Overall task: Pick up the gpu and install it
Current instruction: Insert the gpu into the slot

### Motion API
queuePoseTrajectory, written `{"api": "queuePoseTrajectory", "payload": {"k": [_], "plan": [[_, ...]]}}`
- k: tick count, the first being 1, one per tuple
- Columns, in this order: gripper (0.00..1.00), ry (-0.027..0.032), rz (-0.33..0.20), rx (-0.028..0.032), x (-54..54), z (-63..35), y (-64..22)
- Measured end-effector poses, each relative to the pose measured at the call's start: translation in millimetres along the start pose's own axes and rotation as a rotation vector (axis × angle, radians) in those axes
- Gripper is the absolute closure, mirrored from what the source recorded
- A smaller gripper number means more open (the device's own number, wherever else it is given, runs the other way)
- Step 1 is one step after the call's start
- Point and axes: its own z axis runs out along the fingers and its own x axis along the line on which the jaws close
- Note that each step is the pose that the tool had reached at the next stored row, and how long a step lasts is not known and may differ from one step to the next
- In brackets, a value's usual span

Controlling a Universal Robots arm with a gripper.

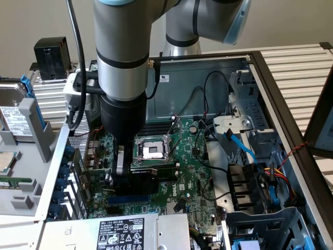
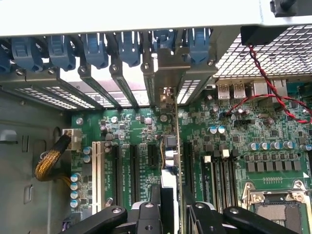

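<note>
The gpu, a short card with a black shroud, stands on edge over the green motherboard inside the open computer case, just in front of the CPU socket. My gripper comes straight down and is shut on the card's end nearest the case's rear wall. From the wrist the gpu is seen edge-on, running between the fingers down to the motherboard. Its metal bracket lies against the rear slot openings. The card's lower edge sits at an expansion slot; whether it is seated I cannot tell.
Blue slot clips line the rear wall. A red and black wire crosses the board near the ports. A power supply sits at the front, a drive cage and a blue cable at the exterior view's right, and a hard drive at its left.
</note>
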Motion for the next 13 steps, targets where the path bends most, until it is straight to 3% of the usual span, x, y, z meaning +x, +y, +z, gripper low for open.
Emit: {"api": "queuePoseTrajectory", "payload": {"k": [7, 13], "plan": [[0.73, 0.0007, -0.002, -0.0052, 0.1, 1.3, -0.1], [0.73, 0.0015, -0.008, -0.0055, 0.1, 1.7, -0.1]]}}
